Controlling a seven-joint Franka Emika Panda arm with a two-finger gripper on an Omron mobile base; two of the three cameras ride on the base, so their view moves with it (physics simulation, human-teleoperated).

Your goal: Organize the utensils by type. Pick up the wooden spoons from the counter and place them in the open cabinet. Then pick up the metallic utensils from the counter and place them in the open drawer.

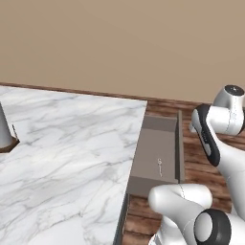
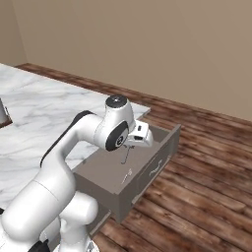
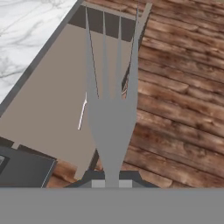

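- Hand view: I see a grey metal fork [image 3: 109, 105] rising from between the finger tips, tines pointing away, jaws clenched on its handle.
- Gripper [image 2: 129, 147] hangs over the open drawer [image 2: 106, 167], beside the counter [image 1: 67, 143].
- One small metal utensil [image 3: 82, 114] already lies on the drawer floor, just beside the fork's neck in this view.
- My read: metallic-utensil stage, delivery step.
- Next move calls for lowering the fork clear of the drawer walls, then releasing it flat inside.
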